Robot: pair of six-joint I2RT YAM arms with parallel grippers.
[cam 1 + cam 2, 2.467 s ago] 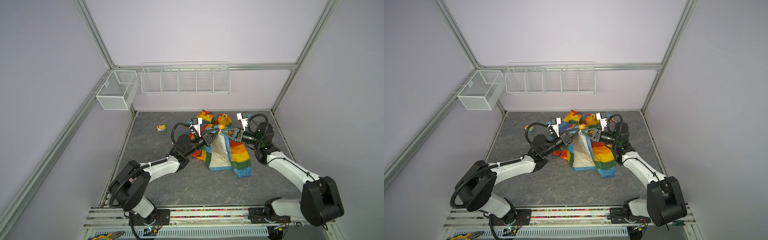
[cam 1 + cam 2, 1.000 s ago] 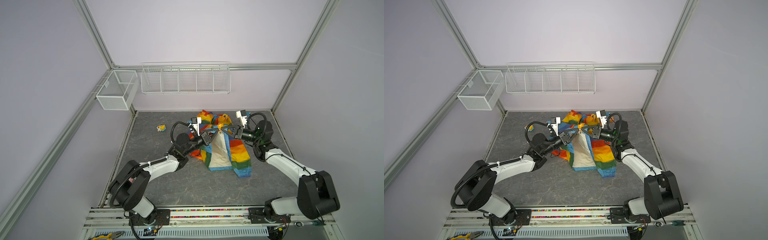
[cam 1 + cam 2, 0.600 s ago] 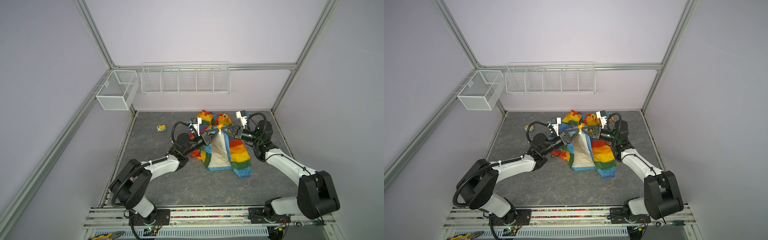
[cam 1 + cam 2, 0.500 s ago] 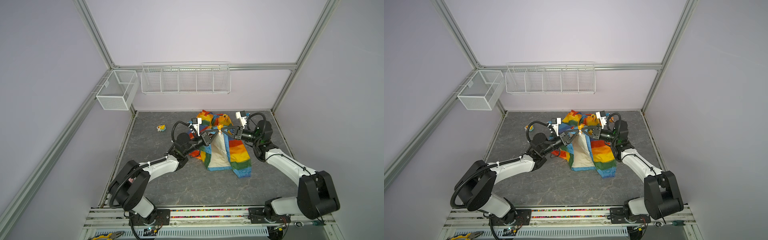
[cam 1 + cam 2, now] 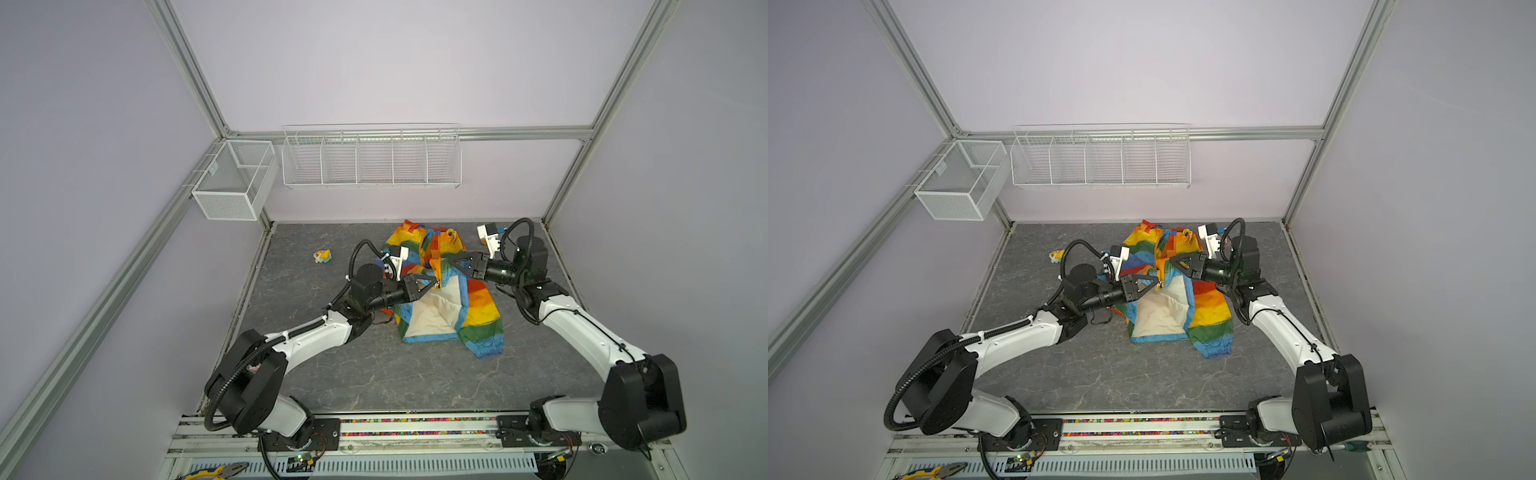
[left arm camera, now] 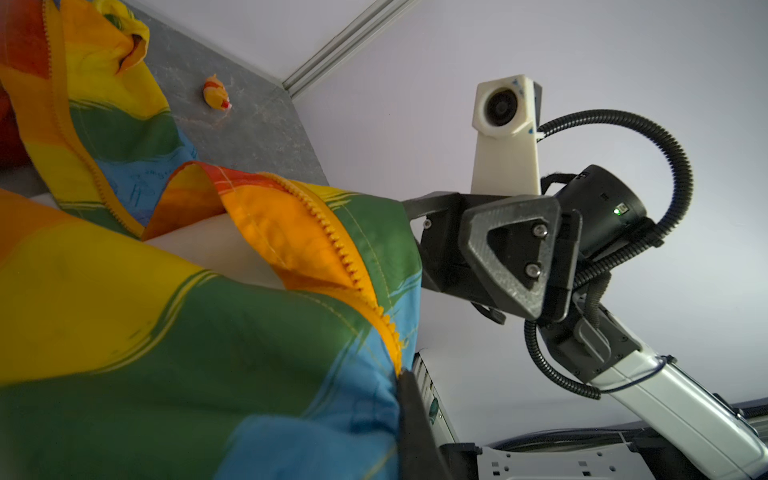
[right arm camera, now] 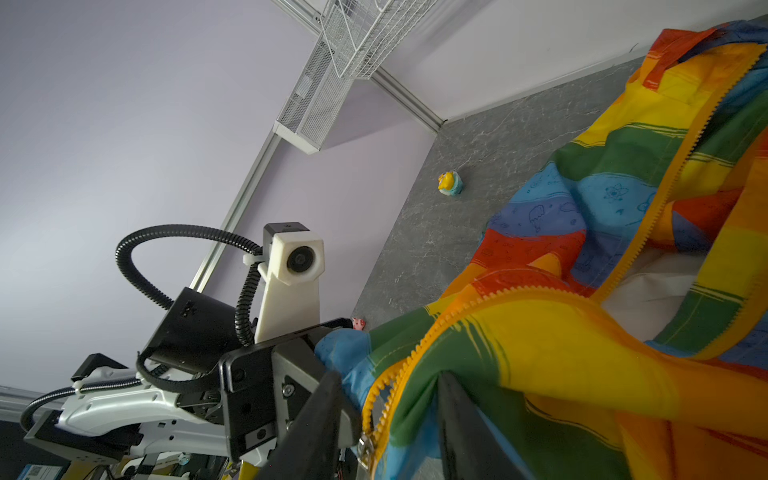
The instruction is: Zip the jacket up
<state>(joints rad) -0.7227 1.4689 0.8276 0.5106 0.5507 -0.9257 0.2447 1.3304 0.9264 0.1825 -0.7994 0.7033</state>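
The rainbow-striped jacket (image 5: 478,307) (image 5: 1208,307) lies front open on the grey floor, its pale lining showing. Its upper front is lifted between both grippers. My left gripper (image 5: 436,284) (image 5: 1159,283) is shut on the blue and green cloth beside the orange zipper band (image 6: 345,253). Only one of its fingers (image 6: 415,428) shows; cloth hides the other. My right gripper (image 5: 444,261) (image 5: 1168,259) (image 7: 390,428) stands open. The metal slider (image 7: 365,448) is by my left gripper, clear of the right gripper's parted jaws.
A small yellow toy duck (image 5: 322,256) (image 7: 449,183) sits on the floor left of the jacket. Another small toy (image 6: 216,93) lies near the back right corner. A mesh box (image 5: 232,183) and a wire rack (image 5: 370,158) hang on the walls.
The right gripper's jaws have come apart around the zipper edge. The left gripper and the lifted jacket front have moved toward the front edge of the floor, away from the right gripper.
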